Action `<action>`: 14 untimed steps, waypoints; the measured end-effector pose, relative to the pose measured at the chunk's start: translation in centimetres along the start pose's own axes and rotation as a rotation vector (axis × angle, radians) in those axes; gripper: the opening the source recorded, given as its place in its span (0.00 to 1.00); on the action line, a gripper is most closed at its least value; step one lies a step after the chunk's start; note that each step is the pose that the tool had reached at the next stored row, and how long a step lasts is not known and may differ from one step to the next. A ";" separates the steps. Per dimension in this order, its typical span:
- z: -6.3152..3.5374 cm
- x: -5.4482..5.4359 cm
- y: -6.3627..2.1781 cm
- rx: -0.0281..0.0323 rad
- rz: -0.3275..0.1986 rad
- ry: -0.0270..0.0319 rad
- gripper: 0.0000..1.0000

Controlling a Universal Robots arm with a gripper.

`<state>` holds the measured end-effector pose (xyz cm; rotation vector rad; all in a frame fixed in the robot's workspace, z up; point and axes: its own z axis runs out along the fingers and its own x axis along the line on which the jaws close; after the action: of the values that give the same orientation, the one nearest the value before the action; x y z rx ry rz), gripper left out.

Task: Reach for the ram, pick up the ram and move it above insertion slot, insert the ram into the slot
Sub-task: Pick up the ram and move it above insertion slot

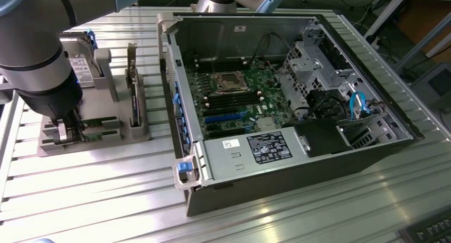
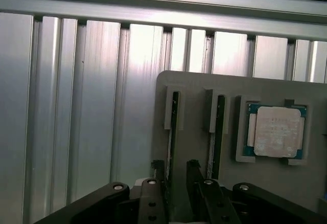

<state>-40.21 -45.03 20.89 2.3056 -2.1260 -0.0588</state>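
- Table (image 1: 105,201): a ribbed aluminium surface carries everything. Open room is seen on its near side and in the strip between the holder and the computer case.
- Computer case (image 1: 240,26): it lies open side up, at the exterior view's right of the holder. Its raised wall facing the holder is judged the main edge to be cleared, since a stick carried too low could be struck against it.
- Arm (image 1: 35,53): it stands over the holder at the exterior view's left, well apart from the case.
- Holder (image 2: 204,88): this is a grey fixture with narrow upright pockets. The pocket walls lie close to the fingers, so a finger could be caught on them by an off-line descent.
- Gripper (image 2: 176,165): it is released, with the fingers spread on either side of the ram and nothing grasped. An off-centre closure could tip the thin board or let it slip.
- The slot (image 1: 227,99): it is one of four alike black sockets on the board inside the case. Room there is judged tight, so a tilted stick could jam or a neighbouring socket could be entered.
- The ram (image 2: 174,121): it stands on edge in its pocket, between the fingers and not lifted.
- Second stick (image 2: 218,127): it stands just beside the ram, in the parallel pocket, and could be knocked by the nearer finger.
- Processor chip (image 2: 278,132): it is seated in its own recess beyond the second stick, apart from the fingers.
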 end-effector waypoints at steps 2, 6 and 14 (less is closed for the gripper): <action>0.30 0.0 -0.01 0.0014 0.000 0.0001 0.31; 0.91 0.0 -0.02 0.0041 0.000 0.0005 0.31; 1.01 0.0 -0.03 0.0047 0.000 0.0005 0.31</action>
<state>-40.21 -45.02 19.88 2.3080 -2.1281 -0.0534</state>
